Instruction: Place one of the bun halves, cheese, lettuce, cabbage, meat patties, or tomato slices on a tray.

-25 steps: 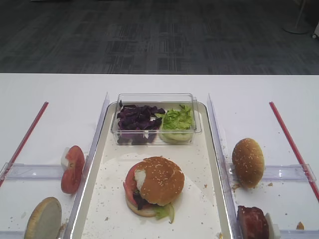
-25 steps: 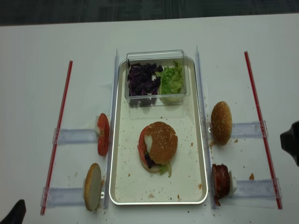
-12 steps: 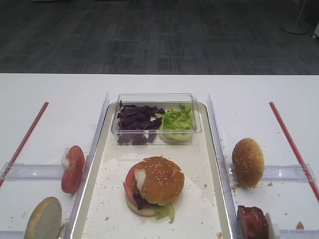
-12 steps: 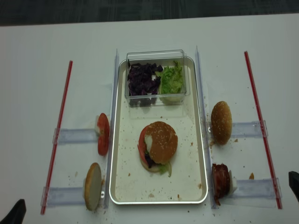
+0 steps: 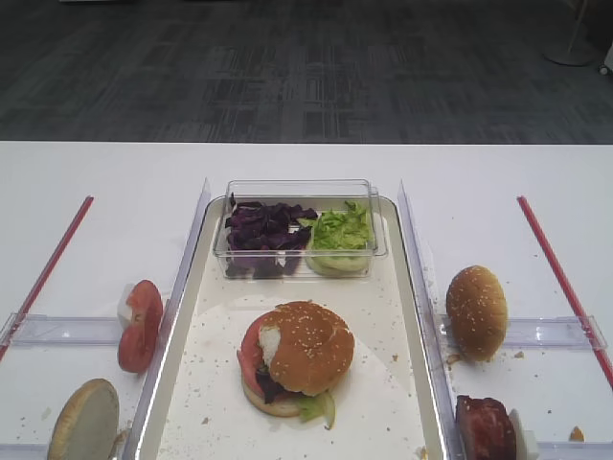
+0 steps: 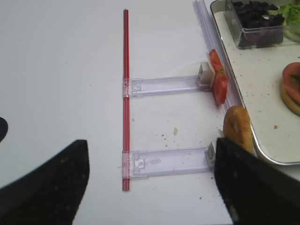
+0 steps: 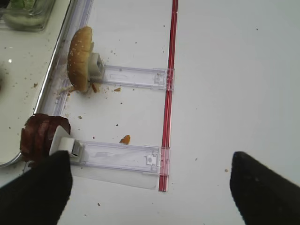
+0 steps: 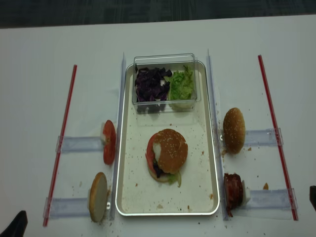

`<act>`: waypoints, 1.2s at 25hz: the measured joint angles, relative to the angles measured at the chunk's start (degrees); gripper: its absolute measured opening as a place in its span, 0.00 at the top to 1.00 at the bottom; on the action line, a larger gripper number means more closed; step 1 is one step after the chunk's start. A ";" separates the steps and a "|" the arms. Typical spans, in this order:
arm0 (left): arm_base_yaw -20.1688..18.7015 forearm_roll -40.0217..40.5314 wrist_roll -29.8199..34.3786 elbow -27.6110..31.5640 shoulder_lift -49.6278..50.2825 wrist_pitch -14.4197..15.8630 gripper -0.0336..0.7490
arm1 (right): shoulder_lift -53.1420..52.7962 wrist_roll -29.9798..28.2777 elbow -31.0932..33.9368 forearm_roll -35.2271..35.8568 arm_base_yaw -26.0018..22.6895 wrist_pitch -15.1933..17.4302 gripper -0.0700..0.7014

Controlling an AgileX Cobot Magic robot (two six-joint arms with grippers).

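Tray [image 5: 414, 287]: shiny silvery metal rim, matt crumb-speckled floor. Box [image 5: 299, 191] at 12 o'clock: clear glossy plastic. Tabletop [image 5: 115, 192]: smooth matt white.

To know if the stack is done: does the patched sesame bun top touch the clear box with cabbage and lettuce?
Apart. In the exterior high view, bare tray floor lies between the bun top and the clear box.
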 joint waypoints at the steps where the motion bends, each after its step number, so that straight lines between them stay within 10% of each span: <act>1: 0.00 0.00 0.00 0.00 0.00 0.00 0.31 | -0.35 0.13 0.00 -0.10 0.00 0.00 0.01; 30: 0.00 0.00 0.00 0.00 0.00 0.00 0.31 | -12.56 6.93 0.00 -4.08 3.55 0.15 0.01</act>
